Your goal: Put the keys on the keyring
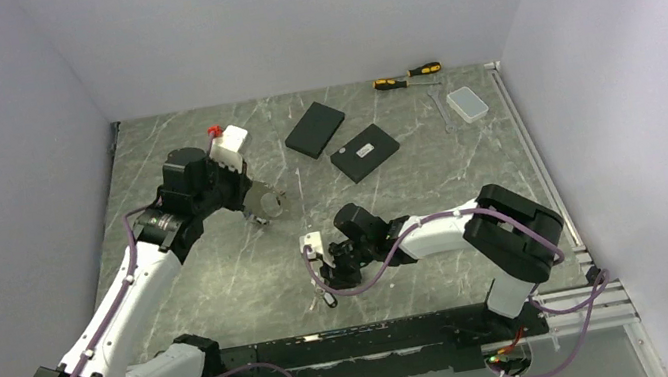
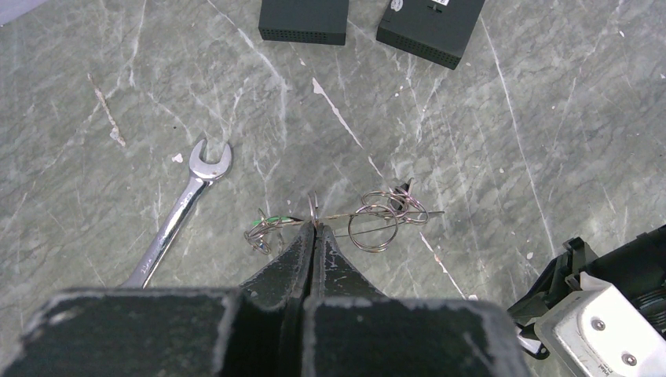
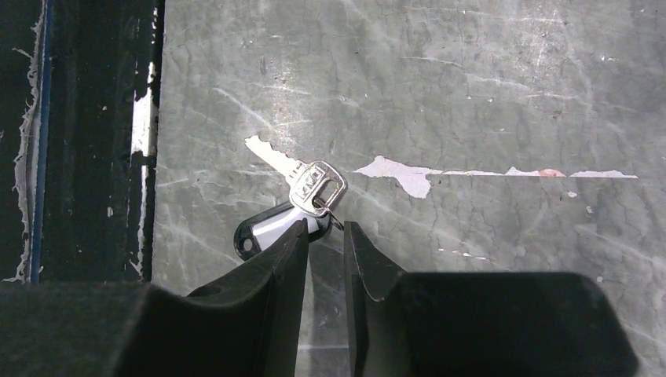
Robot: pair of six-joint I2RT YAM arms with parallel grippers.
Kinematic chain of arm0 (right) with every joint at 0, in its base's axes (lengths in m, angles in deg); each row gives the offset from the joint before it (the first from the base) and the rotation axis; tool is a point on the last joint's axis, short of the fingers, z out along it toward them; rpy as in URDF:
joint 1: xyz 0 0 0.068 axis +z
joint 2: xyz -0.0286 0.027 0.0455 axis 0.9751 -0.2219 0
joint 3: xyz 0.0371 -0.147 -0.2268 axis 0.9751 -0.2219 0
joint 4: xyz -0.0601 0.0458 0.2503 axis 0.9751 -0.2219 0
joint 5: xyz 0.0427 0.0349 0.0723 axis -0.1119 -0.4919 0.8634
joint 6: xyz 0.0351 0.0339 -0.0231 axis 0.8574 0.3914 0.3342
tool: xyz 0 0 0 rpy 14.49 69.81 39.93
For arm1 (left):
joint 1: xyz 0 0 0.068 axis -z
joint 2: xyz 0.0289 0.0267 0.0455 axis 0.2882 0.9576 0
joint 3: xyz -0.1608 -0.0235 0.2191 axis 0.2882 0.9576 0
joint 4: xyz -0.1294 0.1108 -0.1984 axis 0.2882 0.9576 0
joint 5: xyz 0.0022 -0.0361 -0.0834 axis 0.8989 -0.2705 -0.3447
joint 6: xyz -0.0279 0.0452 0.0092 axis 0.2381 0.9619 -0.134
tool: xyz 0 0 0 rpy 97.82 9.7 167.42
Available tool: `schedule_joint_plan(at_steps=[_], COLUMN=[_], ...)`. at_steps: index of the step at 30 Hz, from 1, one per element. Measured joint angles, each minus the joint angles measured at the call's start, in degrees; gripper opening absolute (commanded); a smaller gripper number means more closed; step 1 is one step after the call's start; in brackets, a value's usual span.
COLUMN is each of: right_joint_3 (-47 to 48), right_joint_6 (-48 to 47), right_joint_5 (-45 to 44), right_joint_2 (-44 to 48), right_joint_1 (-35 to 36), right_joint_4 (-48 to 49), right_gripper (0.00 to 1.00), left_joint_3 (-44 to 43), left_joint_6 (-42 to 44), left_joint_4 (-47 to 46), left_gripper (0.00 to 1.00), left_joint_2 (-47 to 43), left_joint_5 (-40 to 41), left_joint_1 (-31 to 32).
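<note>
My left gripper (image 2: 314, 228) is shut on the keyring (image 2: 345, 215), a thin grey wire loop seen edge-on and held above the table. A green-headed key (image 2: 265, 225) hangs on it to the left of the fingers, and several small split rings hang to the right. In the top view this gripper (image 1: 259, 207) is left of centre. My right gripper (image 3: 326, 228) is low over the table near the front edge, open by a narrow gap. Just ahead of its tips lies a silver key (image 3: 302, 177) with a black tag (image 3: 263, 229); its small ring sits at the gap's mouth.
A wrench (image 2: 182, 216) lies on the marble below the left gripper. Two black boxes (image 1: 314, 129) (image 1: 365, 152), two yellow-and-black screwdrivers (image 1: 406, 77) and a clear plastic case (image 1: 467, 104) sit at the back. The black rail (image 3: 94, 133) runs along the near edge beside the key.
</note>
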Motion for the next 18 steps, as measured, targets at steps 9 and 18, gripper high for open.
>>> schedule_joint_plan(at_steps=[9,18], right_joint_3=[-0.1,-0.1], right_joint_6=[0.0,0.0], right_joint_5=[-0.1,-0.1], right_joint_2=[0.4,0.4], right_joint_1=[0.0,0.0], right_joint_4=[-0.1,-0.1], right_gripper=[0.21,0.08], left_joint_3=[0.0,0.0], left_joint_6=[0.0,0.0], left_joint_4=[0.0,0.0], left_gripper=[0.0,0.0], left_joint_2=[0.0,0.0], left_joint_5=[0.0,0.0], left_joint_1=[0.0,0.0])
